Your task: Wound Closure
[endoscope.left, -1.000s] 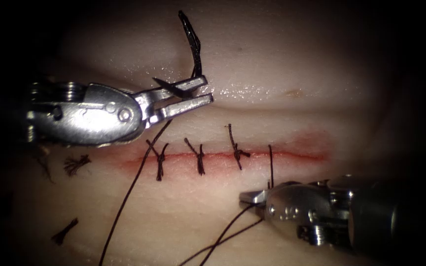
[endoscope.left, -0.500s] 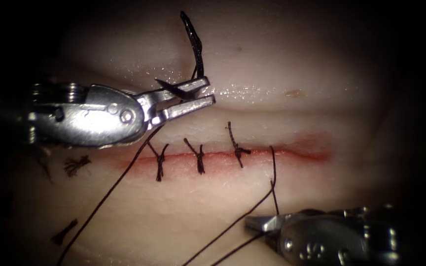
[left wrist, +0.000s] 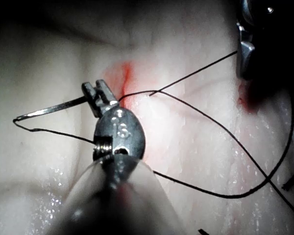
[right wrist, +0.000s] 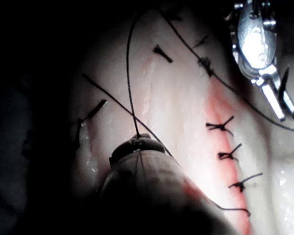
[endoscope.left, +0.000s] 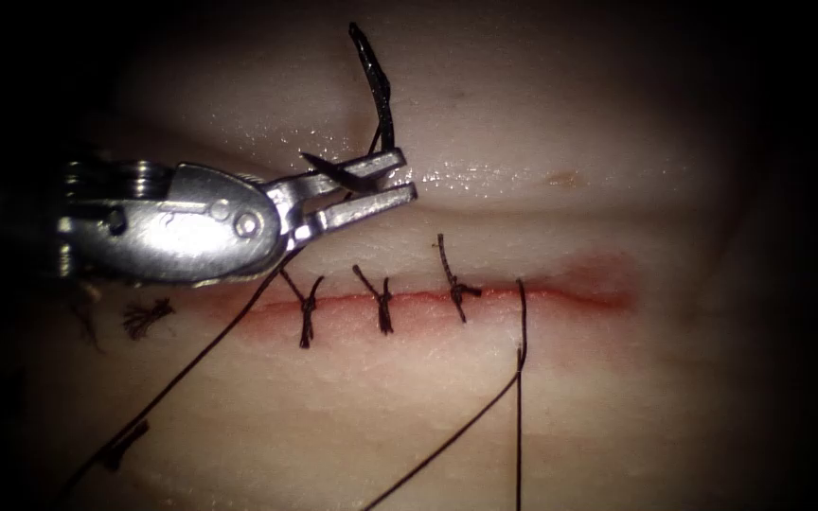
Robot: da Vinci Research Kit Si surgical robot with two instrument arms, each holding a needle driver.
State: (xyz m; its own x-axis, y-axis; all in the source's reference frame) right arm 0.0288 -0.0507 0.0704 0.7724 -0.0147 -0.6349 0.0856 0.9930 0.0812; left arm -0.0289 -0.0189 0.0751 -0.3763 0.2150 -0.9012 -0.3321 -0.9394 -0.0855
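While left tool [endoscope.left: 376, 185] grips needle [endoscope.left: 374, 85], "15" stamped

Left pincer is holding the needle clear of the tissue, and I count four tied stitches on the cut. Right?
Not quite. The endoscope view shows three tied stitches on the cut; the fourth crossing, at their right, is untied thread. The rest holds: the left pincer holds the needle clear of the tissue.
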